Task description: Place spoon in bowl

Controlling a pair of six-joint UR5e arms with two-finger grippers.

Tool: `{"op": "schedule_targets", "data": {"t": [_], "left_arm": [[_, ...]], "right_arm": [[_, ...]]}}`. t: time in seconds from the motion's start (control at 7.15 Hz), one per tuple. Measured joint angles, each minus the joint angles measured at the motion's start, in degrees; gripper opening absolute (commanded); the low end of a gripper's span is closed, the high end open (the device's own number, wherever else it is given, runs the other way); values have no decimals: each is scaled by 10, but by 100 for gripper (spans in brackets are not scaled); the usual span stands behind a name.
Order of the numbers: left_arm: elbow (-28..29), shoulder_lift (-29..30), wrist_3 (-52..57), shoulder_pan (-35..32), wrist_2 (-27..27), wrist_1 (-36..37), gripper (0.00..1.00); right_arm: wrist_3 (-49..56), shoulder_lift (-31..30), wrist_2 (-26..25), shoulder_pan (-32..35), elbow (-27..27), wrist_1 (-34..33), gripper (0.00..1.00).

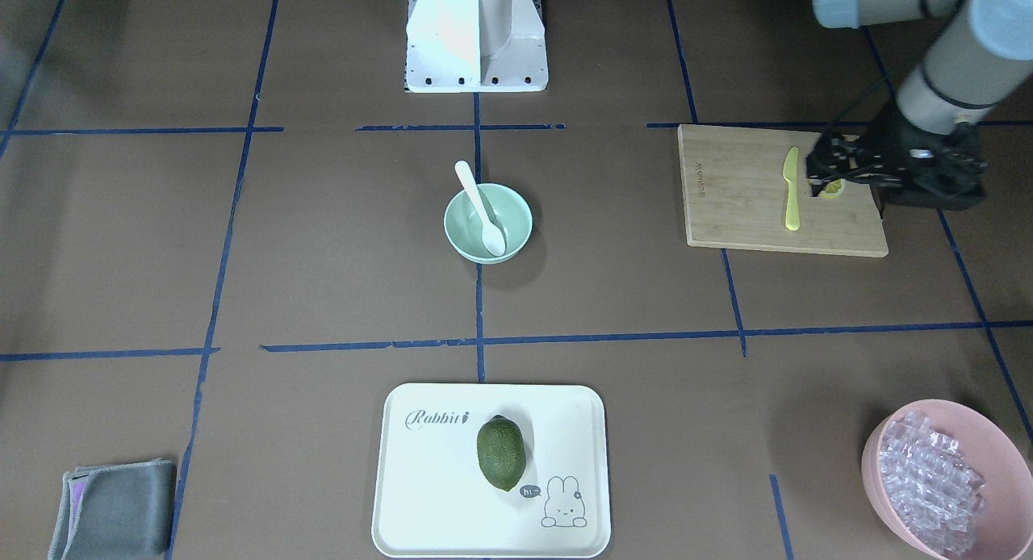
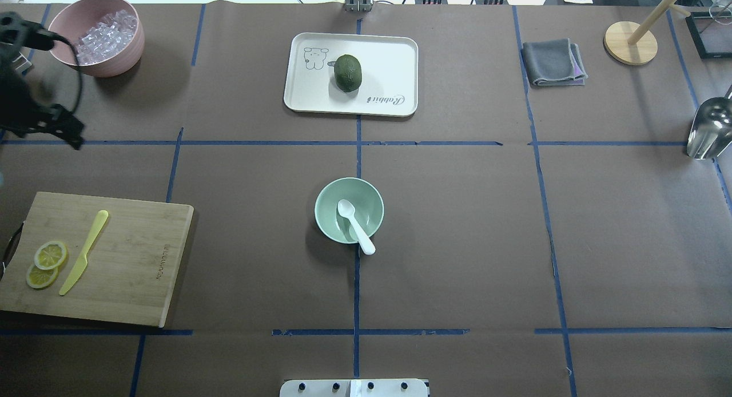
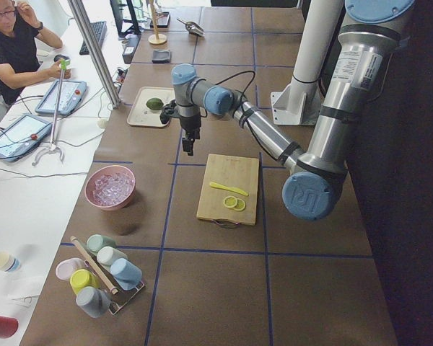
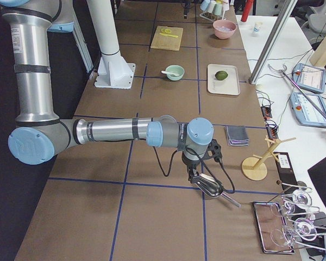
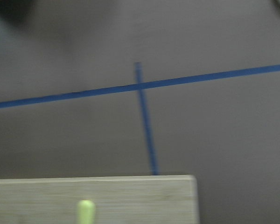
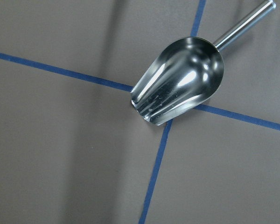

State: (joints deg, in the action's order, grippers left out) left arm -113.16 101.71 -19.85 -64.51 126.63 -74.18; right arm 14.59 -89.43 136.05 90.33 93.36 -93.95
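The white spoon (image 1: 482, 209) lies in the mint-green bowl (image 1: 512, 207) at the table's middle. Its head rests on the bowl's floor and its handle leans over the rim on the robot's side. Both also show in the overhead view: the spoon (image 2: 354, 225) and the bowl (image 2: 330, 214). My left gripper (image 1: 825, 177) hangs above the far edge of the cutting board (image 1: 742, 197), well away from the bowl, jaws apart and empty. My right gripper (image 4: 198, 173) shows only in the exterior right view, over a metal scoop (image 4: 209, 186). I cannot tell whether it is open or shut.
A yellow-green knife (image 1: 792, 189) and lemon slices (image 2: 47, 262) lie on the board. A white tray (image 1: 420, 479) holds an avocado (image 1: 500, 453). A pink bowl of ice-like pieces (image 1: 928, 479), a grey cloth (image 1: 113, 507) and a wooden stand (image 2: 630, 41) sit near the table's edges.
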Motion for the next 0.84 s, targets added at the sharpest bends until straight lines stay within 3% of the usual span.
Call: {"op": "schedule_targets", "data": {"t": [0.42,0.84], "left_arm": [[81,-47,197,-133,42,-1,100],[151,-73,335,-208,47,-3,100]], "right_arm": [[-85,-8,1,2,8,51,100],[-120,-19,5,3,29,54,100]]}}
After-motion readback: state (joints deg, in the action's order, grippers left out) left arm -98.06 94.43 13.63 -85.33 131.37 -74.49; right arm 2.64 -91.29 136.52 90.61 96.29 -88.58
